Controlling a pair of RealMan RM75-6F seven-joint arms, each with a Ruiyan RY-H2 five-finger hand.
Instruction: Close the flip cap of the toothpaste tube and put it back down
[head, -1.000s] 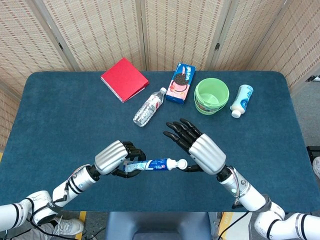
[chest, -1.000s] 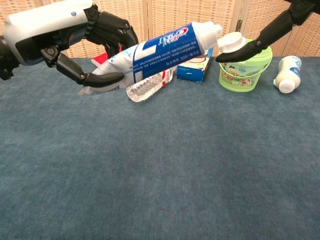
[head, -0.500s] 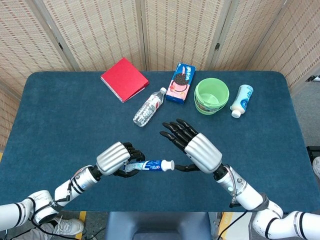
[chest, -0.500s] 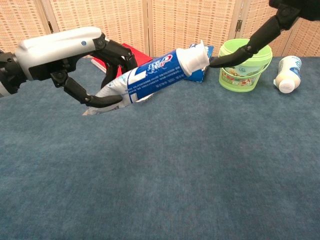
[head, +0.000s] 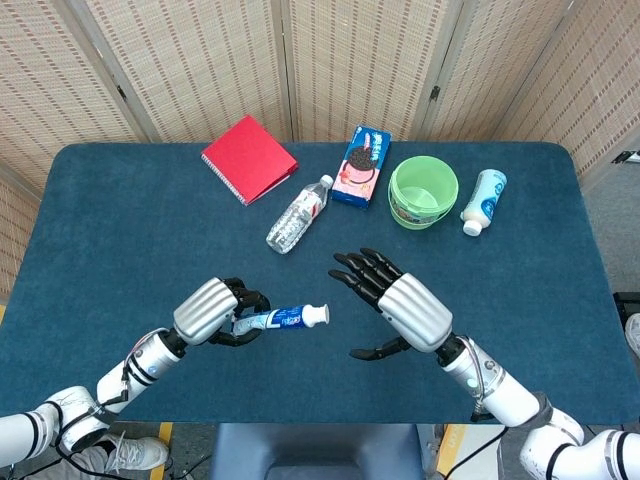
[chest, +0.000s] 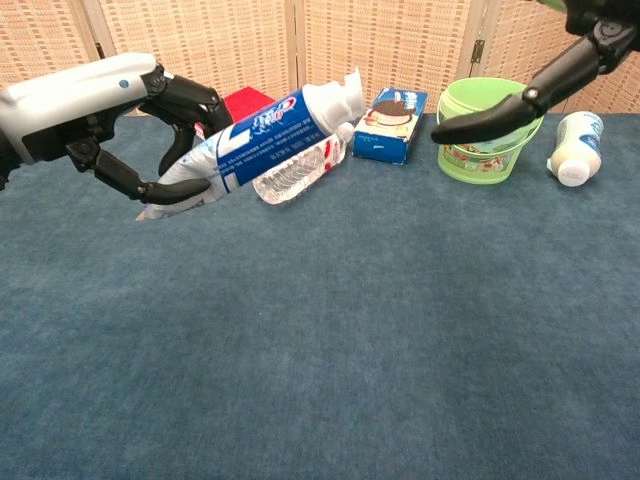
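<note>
Held above the counter (head: 120, 230) in the left hand (head: 208, 312): the toothpaste tube (head: 281, 320), pinched near its crimped tail, well clear of the blue cloth in the chest view. Long axis roughly level, running left to right across the body, white flip cap (chest: 335, 98) leading toward the right hand (head: 400, 305) and tilted slightly up. Cap's lid apparently standing open (hard to be sure at this scale). Right hand spread, fingers apart, holding nothing, off beyond the cap end and apart from it. Next, judging by the task: lid shut first, then straight down onto bare cloth below, that last a job for the left hand alone. Soft glossy laminate body, squeezable and dented under the fingers; rigid ribbed plastic cap; short-napped fabric underneath, unlikely to let the tube roll.
</note>
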